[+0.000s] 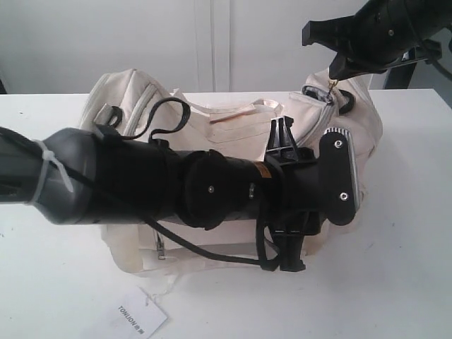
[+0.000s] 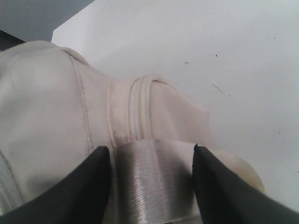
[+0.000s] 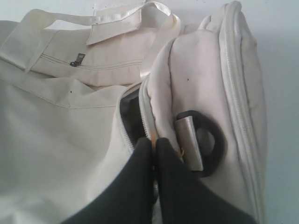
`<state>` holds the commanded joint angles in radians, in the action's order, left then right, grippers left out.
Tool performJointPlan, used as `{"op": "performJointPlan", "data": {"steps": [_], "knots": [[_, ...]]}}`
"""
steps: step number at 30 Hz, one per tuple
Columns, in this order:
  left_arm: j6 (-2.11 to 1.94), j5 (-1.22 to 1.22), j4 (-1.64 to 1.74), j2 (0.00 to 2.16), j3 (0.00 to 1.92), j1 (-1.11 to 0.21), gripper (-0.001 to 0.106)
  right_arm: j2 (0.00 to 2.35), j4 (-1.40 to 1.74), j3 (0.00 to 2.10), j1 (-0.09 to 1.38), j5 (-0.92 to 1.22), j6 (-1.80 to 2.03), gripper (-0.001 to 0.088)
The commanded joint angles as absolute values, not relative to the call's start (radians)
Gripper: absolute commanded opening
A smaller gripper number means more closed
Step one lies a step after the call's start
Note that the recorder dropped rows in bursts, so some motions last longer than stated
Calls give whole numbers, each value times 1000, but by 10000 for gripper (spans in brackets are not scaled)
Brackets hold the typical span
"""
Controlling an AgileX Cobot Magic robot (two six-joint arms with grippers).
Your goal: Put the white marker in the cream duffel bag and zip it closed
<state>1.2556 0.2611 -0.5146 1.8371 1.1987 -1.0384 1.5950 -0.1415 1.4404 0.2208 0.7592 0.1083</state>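
The cream duffel bag (image 1: 233,131) lies at the middle of the white table (image 1: 395,268) in the exterior view, with its paper tag (image 1: 138,318) at 7 o'clock from it. The right gripper (image 1: 337,70) comes in from 1 o'clock to the bag's 2 o'clock end. Its fingers (image 3: 135,163) are pressed together on the gold zipper pull (image 1: 333,85), just beside a black end ring (image 3: 208,140). A dark slit of the open zip (image 3: 128,105) shows next to them. The left arm reaches in from 9 o'clock across the bag. The left gripper (image 2: 150,148) has its jaws apart, straddling a shiny webbing handle (image 2: 154,186). Whether they squeeze it cannot be told.
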Motion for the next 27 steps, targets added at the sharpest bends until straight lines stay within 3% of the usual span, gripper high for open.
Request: {"op": "performJointPlan", "data": {"steps": [7, 27], "knots": [[1256, 252, -515, 1839, 1199, -1038, 1, 1595, -141, 1440, 221, 736, 93, 0], [1260, 108, -432, 1839, 1199, -1039, 0, 1597, -128, 1440, 221, 447, 48, 0]]}}
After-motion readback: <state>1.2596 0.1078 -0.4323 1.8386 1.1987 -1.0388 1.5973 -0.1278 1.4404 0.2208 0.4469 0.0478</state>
